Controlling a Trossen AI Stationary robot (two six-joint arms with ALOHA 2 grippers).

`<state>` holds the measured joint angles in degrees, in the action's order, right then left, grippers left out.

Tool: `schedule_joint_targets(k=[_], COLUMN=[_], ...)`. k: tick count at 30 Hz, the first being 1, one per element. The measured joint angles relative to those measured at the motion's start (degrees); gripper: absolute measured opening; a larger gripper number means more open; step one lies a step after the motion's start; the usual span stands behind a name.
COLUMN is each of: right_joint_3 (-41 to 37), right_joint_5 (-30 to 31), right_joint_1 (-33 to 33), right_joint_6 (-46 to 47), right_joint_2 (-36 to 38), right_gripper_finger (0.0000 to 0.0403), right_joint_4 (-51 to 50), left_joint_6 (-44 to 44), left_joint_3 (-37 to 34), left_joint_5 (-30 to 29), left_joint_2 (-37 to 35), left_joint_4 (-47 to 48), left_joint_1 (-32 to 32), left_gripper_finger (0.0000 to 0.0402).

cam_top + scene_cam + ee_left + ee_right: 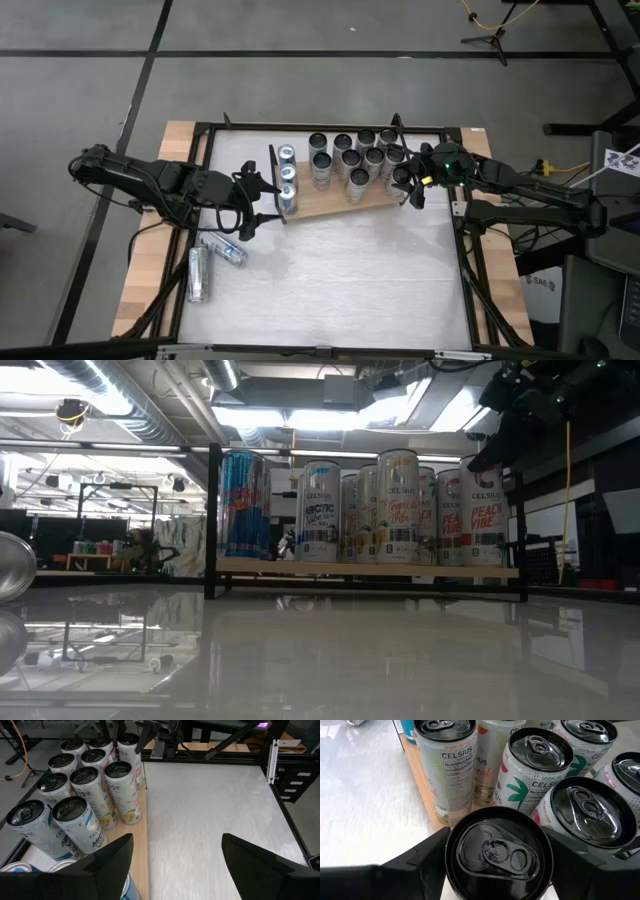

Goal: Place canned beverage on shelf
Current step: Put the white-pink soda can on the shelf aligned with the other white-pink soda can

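Item one: the shelf (330, 205), a light wooden board with black wire ends, lay across the far half of the white table (350, 270), and we counted a cluster of upright cans (352, 158) on its right part and three blue-and-silver cans (287, 178) in a row at its left end.

Item two: the right gripper (407, 183) stood at the shelf's right end, its fingers closed around a black-topped can (498, 852), which we saw upright just beside the other Celsius cans (540, 770). This can's base rested on the board.

Item three: the left gripper (250, 205) hung near the shelf's left end, fingers (107, 862) spread apart and holding nothing; we noted the white table surface showing between them.

Item four: two further cans (210, 262) lay on their sides on the table's left, nearer than the shelf and well apart from it.
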<state>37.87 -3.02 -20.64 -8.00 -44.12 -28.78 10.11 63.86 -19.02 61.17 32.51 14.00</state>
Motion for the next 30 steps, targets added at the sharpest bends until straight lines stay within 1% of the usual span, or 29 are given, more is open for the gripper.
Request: schedule_joint_targets(k=[15,17,19,25,30], right_joint_3=[0.01,0.01,0.00,0.00,0.00], right_joint_5=[0.02,0.02,0.07,0.26,0.21], right_joint_1=[0.00,0.00,-0.01,-0.01,-0.02], right_joint_6=[-0.01,-0.01,-0.06,-0.07,-0.05], right_joint_2=[0.00,0.00,0.00,0.00,0.00], right_gripper_finger=[0.0276,0.0281,0.0293,0.0348,0.0373], right_joint_4=[-0.04,-0.05,-0.14,-0.21,-0.19], left_joint_6=[0.00,0.00,0.00,0.00,0.00], left_joint_3=[0.00,0.00,0.00,0.00,0.00], left_joint_5=[0.00,0.01,0.01,0.01,0.01], left_joint_2=[0.00,0.00,0.00,0.00,0.00], left_joint_4=[0.02,0.02,0.02,0.00,0.01], left_joint_1=[0.00,0.00,0.00,0.00,0.00], left_gripper_finger=[0.0296,0.0296,0.0296,0.0296,0.0296])
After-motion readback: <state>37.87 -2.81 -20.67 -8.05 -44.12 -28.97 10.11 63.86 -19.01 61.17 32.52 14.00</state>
